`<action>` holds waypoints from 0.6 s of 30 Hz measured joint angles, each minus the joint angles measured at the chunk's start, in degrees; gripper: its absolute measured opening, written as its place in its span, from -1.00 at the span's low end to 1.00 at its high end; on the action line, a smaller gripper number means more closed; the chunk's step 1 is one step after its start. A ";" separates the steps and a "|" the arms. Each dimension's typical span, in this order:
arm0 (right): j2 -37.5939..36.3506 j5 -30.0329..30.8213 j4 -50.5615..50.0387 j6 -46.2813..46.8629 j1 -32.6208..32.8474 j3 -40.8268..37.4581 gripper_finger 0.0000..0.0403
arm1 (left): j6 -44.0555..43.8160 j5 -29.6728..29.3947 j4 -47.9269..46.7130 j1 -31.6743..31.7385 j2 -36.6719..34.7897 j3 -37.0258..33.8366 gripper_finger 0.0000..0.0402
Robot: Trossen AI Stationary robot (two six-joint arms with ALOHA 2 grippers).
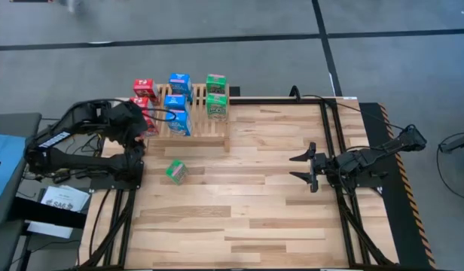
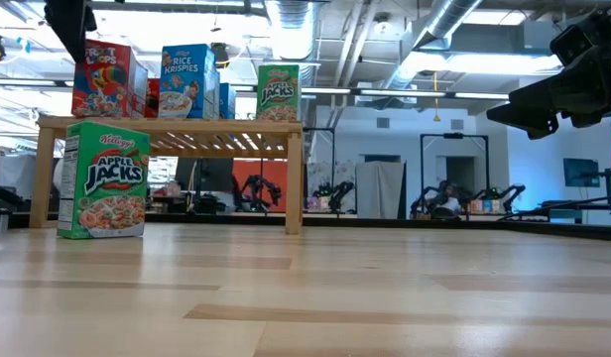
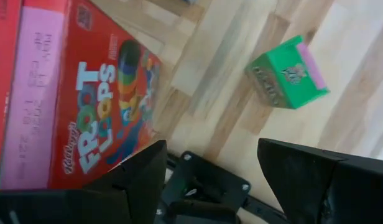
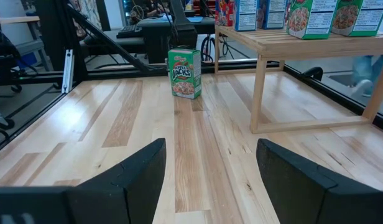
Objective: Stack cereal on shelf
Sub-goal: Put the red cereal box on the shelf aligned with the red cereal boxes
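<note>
Left gripper (image 1: 151,120) fingers apart and empty; right gripper (image 1: 303,167) low, fingers spread.

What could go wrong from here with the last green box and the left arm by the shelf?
1. The left gripper hangs open right beside the red boxes at the shelf edge; swinging away could knock them off.
2. The green box stands upright alone on the table; a slightly off approach may tip it.
</note>
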 joint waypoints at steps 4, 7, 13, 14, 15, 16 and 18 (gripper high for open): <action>0.02 -0.02 0.00 0.00 -0.02 0.00 0.37 | 0.76 -2.91 0.02 -0.02 0.04 -1.53 0.20; 0.02 0.00 0.00 0.00 0.00 0.01 0.37 | 1.39 -3.99 0.04 -0.02 0.04 -1.72 0.20; 0.00 0.00 0.00 0.00 0.00 0.00 0.37 | 1.64 -7.83 0.03 -0.02 0.04 -1.72 0.20; 0.01 0.00 0.00 0.00 0.00 0.02 0.37 | 1.63 -8.48 0.03 -0.01 0.04 -1.72 0.20; 0.00 0.00 0.00 0.00 -0.02 0.00 0.37 | 1.64 -8.90 0.04 0.00 0.04 -1.72 0.20; 0.01 -0.02 0.00 0.00 -0.02 0.00 0.37 | 1.64 -9.34 0.02 0.00 0.04 -1.72 0.20; 0.02 0.00 0.00 0.00 -0.01 0.01 0.37 | 1.64 -9.73 0.04 0.00 0.04 -1.72 0.20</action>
